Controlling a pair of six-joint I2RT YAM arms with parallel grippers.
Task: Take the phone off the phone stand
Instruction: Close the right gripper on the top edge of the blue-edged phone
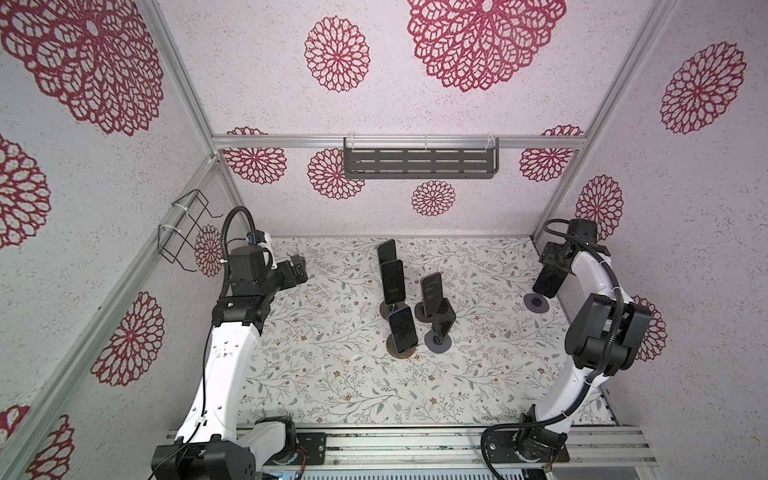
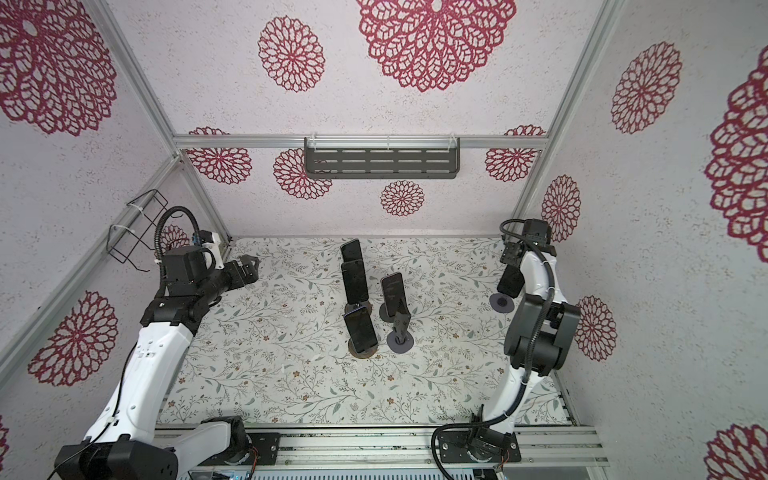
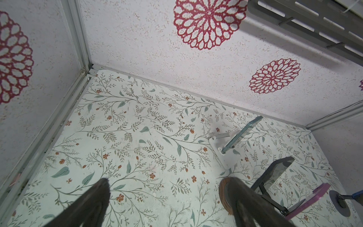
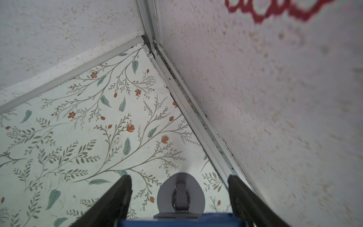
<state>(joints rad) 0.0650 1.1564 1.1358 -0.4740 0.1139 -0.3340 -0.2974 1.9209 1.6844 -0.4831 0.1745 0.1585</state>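
Note:
At the far right, near the wall, a dark phone point(image 1: 547, 283) with a blue edge point(image 4: 176, 222) leans on a phone stand with a round grey base point(image 1: 536, 301) point(image 4: 167, 196). My right gripper point(image 1: 555, 266) point(image 4: 179, 177) reaches down over it with a finger on each side of the phone. The jaws stand wide apart. The blue edge runs up to both fingers, but contact does not show. My left gripper point(image 1: 300, 266) point(image 3: 169, 179) hovers open and empty over the far left of the table, away from any phone.
Several other phones lean on stands mid-table point(image 1: 392, 282) point(image 1: 432, 293) point(image 1: 402, 330). One more stand has a grey round base point(image 1: 438, 340). A grey shelf point(image 1: 419, 162) hangs on the back wall and a wire rack point(image 1: 183, 232) on the left wall. The right wall's rail point(image 4: 196, 110) runs close beside my right gripper.

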